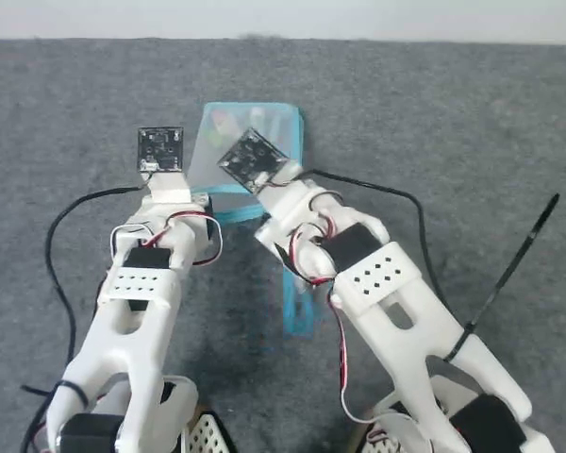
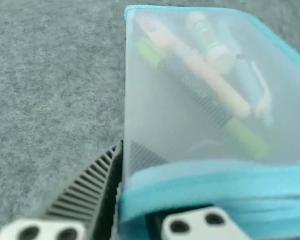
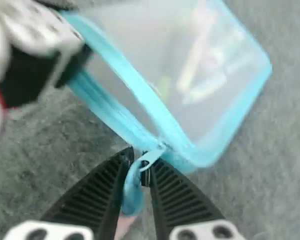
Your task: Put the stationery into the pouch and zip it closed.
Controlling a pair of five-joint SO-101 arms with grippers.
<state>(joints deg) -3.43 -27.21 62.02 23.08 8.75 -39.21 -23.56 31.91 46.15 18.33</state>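
Observation:
A translucent pouch with light-blue trim lies on the grey mat beyond both arms. Through its side I see stationery: an orange pen, a green marker and a pale blue-and-white item. My left gripper is shut on the pouch's corner at the blue zipper band. My right gripper is shut on the blue zipper pull, at the zipper edge of the pouch. The left arm's gripper holds the same edge farther along.
A flat blue strip lies on the mat under the right arm. A black cable tie sticks out at the right. Cables loop beside both arms. Grey mat surrounds the pouch.

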